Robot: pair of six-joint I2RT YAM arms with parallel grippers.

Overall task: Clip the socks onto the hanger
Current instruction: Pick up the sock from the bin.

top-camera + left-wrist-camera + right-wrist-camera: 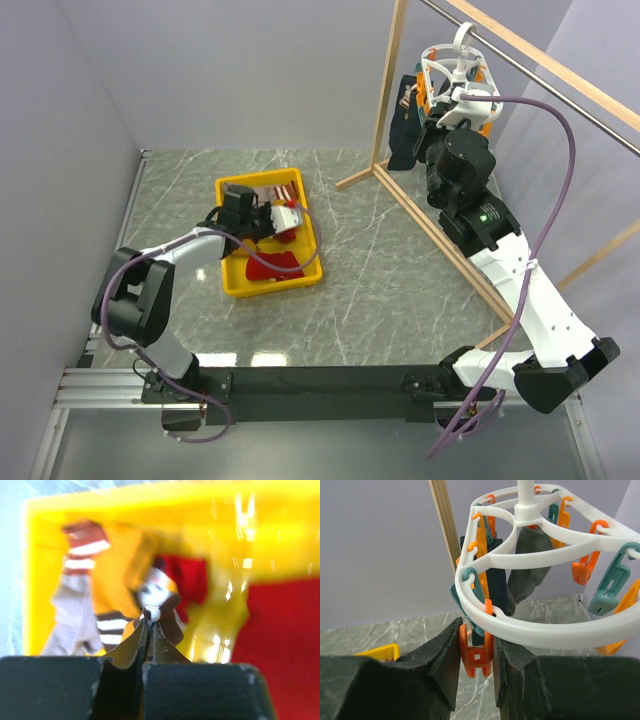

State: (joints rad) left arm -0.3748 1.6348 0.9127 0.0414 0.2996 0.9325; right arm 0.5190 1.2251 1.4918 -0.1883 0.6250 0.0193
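Note:
My left gripper [266, 217] is down in the yellow bin [308, 262], and in the left wrist view it [151, 623] is shut on the white tip of a sock [153, 613] with brown and mustard fabric. More socks lie in the bin: a striped-cuff one [84, 550] and a red one [285, 645]. The white oval hanger [452, 66] hangs from the metal rod. My right gripper [476, 632] is shut on an orange clip [476, 656] under the hanger's outer ring [545, 630]. A dark navy sock [497, 587] and a grey sock [530, 575] hang clipped.
The wooden frame [388, 90] with its metal rod [560, 85] stands at the right and carries the hanger. Its base rail [440, 235] runs along the floor beside the right arm. Other teal [612, 587] and orange clips [584, 570] dangle from the ring.

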